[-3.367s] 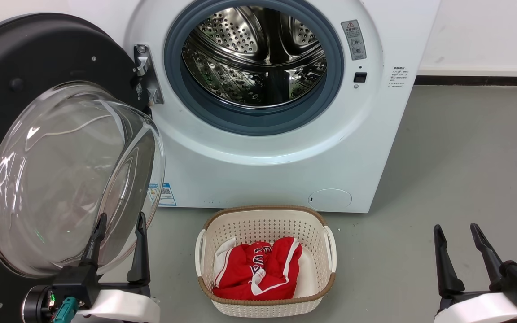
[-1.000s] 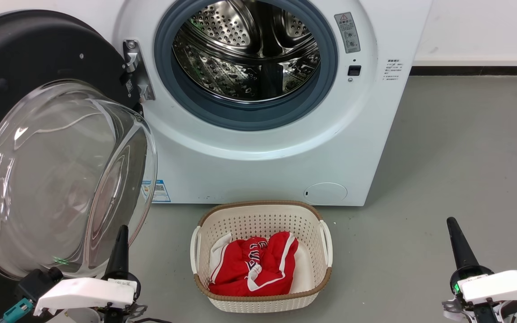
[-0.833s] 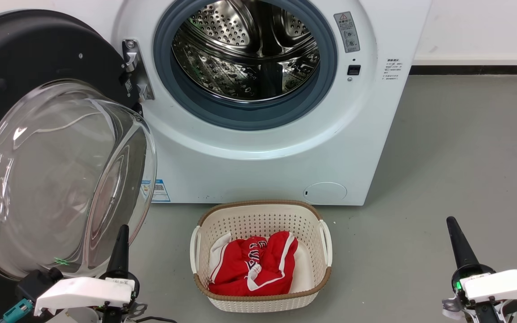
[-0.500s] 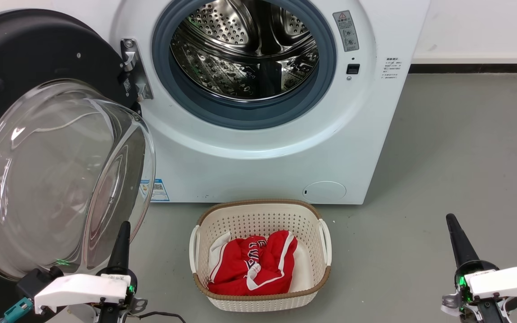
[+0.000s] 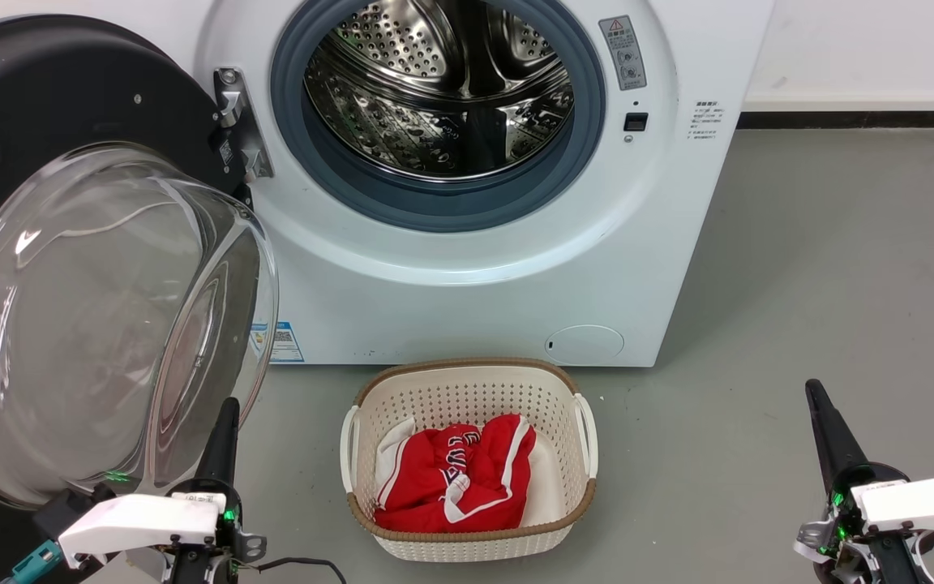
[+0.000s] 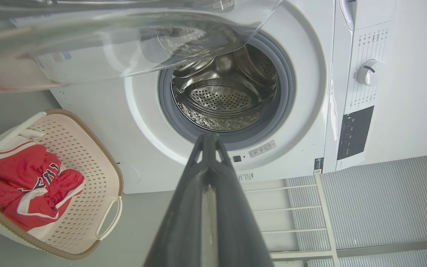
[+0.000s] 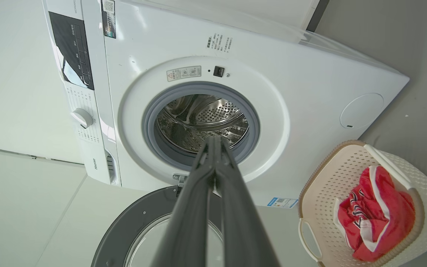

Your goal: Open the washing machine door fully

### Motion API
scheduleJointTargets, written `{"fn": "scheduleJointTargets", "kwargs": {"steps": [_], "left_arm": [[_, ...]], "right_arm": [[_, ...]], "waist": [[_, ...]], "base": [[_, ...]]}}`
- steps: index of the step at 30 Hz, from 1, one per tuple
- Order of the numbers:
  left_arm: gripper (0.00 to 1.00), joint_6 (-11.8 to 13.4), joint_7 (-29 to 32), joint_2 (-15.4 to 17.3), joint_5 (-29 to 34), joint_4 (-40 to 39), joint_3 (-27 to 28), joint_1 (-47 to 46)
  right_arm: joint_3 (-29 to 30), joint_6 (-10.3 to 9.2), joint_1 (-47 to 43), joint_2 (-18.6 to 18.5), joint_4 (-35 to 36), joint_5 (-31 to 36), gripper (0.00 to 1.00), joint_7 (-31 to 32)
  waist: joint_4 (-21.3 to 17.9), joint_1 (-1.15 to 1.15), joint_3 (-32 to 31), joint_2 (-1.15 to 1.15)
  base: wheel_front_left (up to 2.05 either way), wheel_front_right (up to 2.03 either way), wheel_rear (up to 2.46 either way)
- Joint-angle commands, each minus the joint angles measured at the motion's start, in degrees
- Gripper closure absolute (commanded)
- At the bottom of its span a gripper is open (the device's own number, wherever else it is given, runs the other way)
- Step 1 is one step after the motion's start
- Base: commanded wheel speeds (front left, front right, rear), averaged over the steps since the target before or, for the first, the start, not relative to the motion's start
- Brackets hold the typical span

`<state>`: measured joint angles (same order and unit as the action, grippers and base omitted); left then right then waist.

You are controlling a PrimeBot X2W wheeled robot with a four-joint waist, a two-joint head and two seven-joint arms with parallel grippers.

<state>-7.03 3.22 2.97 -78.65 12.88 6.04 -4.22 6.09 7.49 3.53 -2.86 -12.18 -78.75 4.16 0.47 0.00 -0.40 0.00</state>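
Observation:
The washing machine door (image 5: 45, 89), a black disc with a bulging glass bowl (image 5: 94, 324), stands swung wide to the left of the white washing machine (image 5: 475, 300). The steel drum (image 5: 443, 89) is fully exposed. My left gripper (image 5: 228, 414) is shut on nothing, just below and right of the bowl's rim. In the left wrist view its fingertips (image 6: 208, 139) are pressed together and the glass (image 6: 106, 44) hangs apart above them. My right gripper (image 5: 817, 397) is shut and empty over the floor at the lower right; its closed tips (image 7: 213, 141) point at the drum, with the door (image 7: 132, 222) below.
A cream perforated laundry basket (image 5: 467, 381) with a red garment (image 5: 451, 478) sits on the grey floor in front of the machine, between my grippers. Grey floor stretches to the right of the machine. A white wall with a dark skirting (image 5: 848, 120) runs behind.
Since 3.4 s ago both grippers have gone from open to shut and rolled onto their sides. The head camera has drifted a little; the door and basket have stayed put.

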Motion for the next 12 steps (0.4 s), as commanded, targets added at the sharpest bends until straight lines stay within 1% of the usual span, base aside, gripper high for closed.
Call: {"fn": "scheduleJointTargets", "kwargs": {"steps": [1,12], "left_arm": [[1.00,-0.3,0.4,0.0,-1.4,0.0,0.2,-1.3],[1.00,-0.4,1.6,-0.1,-6.0,0.5,0.4,-1.7]], "right_arm": [[0.1,0.01,1.4,0.0,-0.1,-1.3,1.00,0.4],[0.3,0.01,2.0,0.0,-0.7,-5.9,1.00,1.1]], "waist": [[0.0,0.00,0.0,0.00],[-0.2,0.00,0.2,0.00]], "base": [[0.00,0.00,0.00],[0.00,0.00,0.00]]}}
